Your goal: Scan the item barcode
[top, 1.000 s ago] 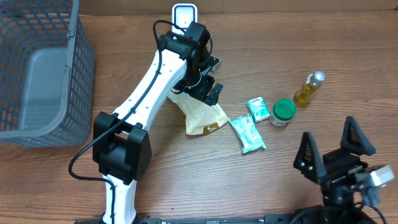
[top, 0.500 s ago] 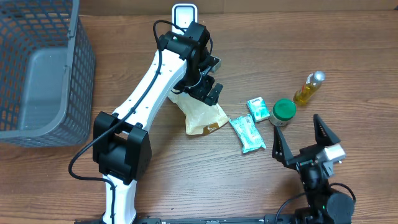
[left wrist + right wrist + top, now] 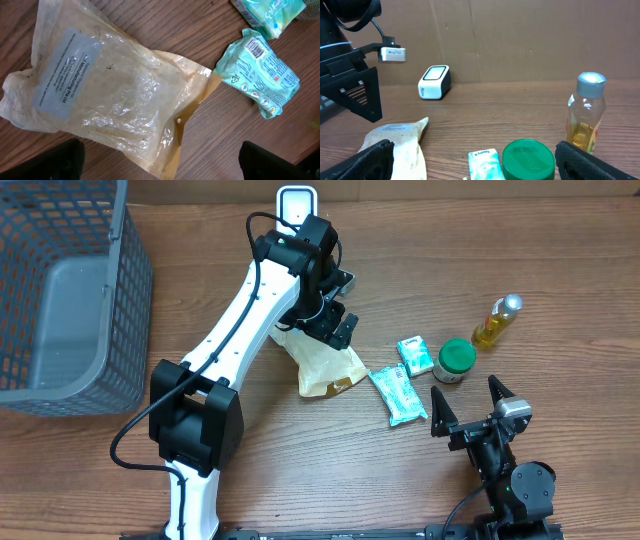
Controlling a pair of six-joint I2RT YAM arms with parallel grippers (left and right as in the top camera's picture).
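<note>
A yellowish clear plastic bag [image 3: 325, 365] with a pale label [image 3: 70, 70] lies mid-table. My left gripper [image 3: 335, 320] hovers just above it, open, its dark fingertips [image 3: 50, 162] either side of the bag's lower corner and holding nothing. Right of the bag lies a crumpled teal tissue pack [image 3: 257, 72] with a barcode [image 3: 256, 47] facing up. My right gripper [image 3: 468, 402] stands open near the front right, facing the items and empty. The white scanner [image 3: 296, 205] stands at the table's far edge, also seen as the scanner [image 3: 434, 82] in the right wrist view.
A second teal pack [image 3: 415, 355], a green-lidded jar [image 3: 456, 360] and a bottle of yellow oil [image 3: 497, 320] stand right of the bag. A grey mesh basket [image 3: 130, 290] fills the far left. The left arm [image 3: 240, 320] crosses the middle of the table.
My right gripper has swung in from the front right corner toward the jar and packs, staying open. The left arm and the items have not moved.
</note>
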